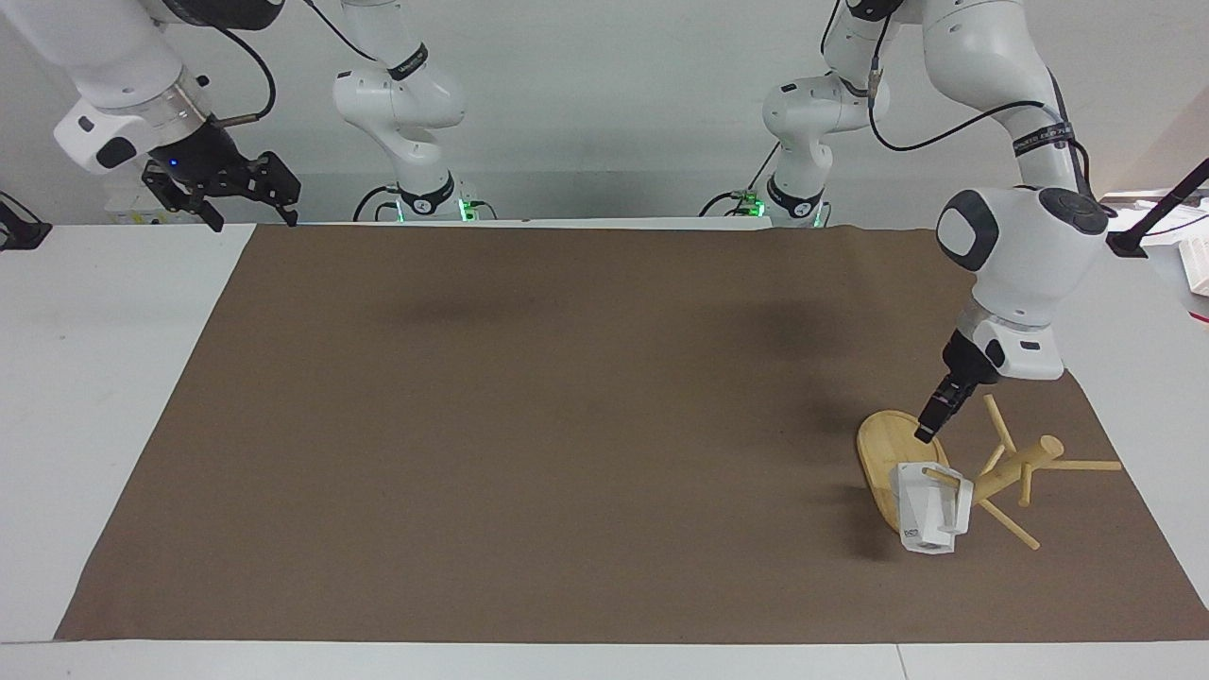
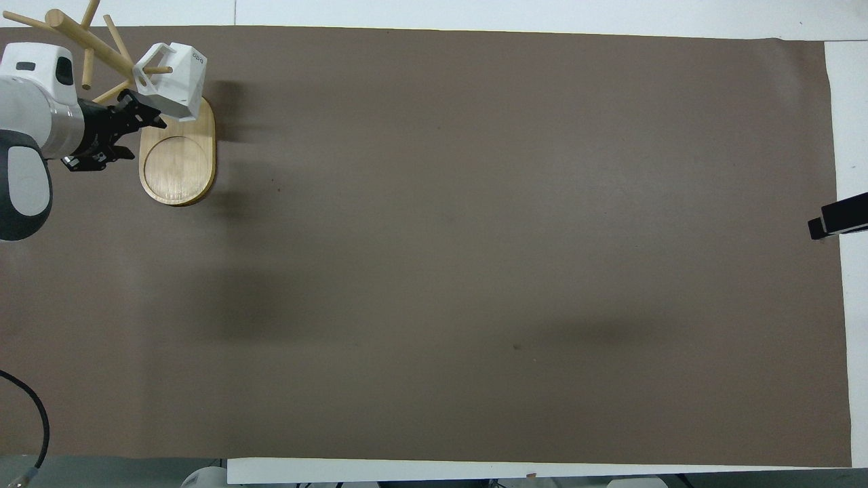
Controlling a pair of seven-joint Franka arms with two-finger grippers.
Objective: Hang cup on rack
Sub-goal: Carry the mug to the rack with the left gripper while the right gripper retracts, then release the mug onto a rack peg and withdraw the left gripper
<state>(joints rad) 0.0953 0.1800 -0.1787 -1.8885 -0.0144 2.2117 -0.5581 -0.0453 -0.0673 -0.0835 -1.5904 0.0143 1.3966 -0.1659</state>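
Observation:
The white faceted cup (image 1: 928, 515) (image 2: 178, 83) hangs by its loop handle on a thin peg (image 1: 942, 475) of the bamboo rack. The rack stands on its oval base (image 1: 881, 444) (image 2: 178, 163) at the left arm's end of the table, in the part farther from the robots. Its post (image 1: 1015, 467) leans, with several pegs sticking out. My left gripper (image 1: 926, 430) (image 2: 150, 114) is open and empty, just over the base beside the cup and clear of it. My right gripper (image 1: 250, 200) (image 2: 833, 222) is open and empty, raised over the table's edge at the right arm's end; that arm waits.
A brown mat (image 1: 567, 425) covers most of the white table (image 1: 94, 378). A black stand and a white box (image 1: 1195, 269) sit off the mat at the left arm's end.

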